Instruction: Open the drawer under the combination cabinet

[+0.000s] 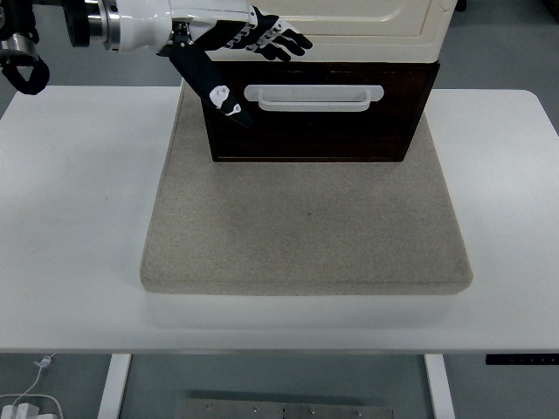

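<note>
Fingers spread and empty, left hand (pixel 253 42) at upper left should drop under the white handle (pixel 314 96), then tug the dark drawer (pixel 319 127) straight toward the frame's bottom.

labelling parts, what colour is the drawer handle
White, against the dark brown drawer; handle shows in the head view.

the cabinet (pixel 327 22) sits on the drawer (pixel 314 113) at the back of the mat (pixel 306 231), which lies on the table (pixel 70 218) (the left hand (pixel 240 48) hovers before the drawer's upper left corner).
</note>
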Controlling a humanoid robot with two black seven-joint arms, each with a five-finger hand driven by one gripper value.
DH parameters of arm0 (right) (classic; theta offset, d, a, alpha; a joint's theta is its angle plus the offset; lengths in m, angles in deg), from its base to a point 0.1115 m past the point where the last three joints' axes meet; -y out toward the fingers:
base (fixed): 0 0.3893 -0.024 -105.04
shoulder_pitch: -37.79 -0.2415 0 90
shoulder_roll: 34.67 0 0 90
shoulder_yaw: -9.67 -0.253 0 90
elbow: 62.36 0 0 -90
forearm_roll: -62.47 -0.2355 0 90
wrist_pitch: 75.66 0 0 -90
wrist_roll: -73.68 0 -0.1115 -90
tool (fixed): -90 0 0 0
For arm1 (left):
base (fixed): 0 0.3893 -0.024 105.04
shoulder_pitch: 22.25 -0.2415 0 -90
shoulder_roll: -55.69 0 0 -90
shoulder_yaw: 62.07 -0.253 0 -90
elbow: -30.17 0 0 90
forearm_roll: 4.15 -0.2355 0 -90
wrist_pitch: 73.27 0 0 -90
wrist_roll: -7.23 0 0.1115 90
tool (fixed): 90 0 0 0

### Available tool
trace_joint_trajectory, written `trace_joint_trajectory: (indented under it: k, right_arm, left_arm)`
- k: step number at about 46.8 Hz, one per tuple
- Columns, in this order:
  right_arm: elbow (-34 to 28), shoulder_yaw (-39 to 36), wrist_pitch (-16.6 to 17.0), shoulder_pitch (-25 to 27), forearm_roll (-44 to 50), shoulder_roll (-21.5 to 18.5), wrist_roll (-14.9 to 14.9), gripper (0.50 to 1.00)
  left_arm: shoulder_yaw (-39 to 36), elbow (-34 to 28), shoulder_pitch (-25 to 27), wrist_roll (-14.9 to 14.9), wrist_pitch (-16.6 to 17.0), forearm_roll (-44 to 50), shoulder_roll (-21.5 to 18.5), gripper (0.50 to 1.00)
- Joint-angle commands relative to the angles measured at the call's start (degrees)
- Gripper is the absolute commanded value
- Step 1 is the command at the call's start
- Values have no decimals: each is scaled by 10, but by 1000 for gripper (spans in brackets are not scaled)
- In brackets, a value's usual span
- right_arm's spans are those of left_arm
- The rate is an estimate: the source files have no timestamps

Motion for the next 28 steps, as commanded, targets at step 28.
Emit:
trace_joint_trajectory:
  k: [28]
  right_arm:
    - [0,0,0,0,1,0,-1,928]
  left_arm:
    - [-1,4,13,114,0,0,80,1000]
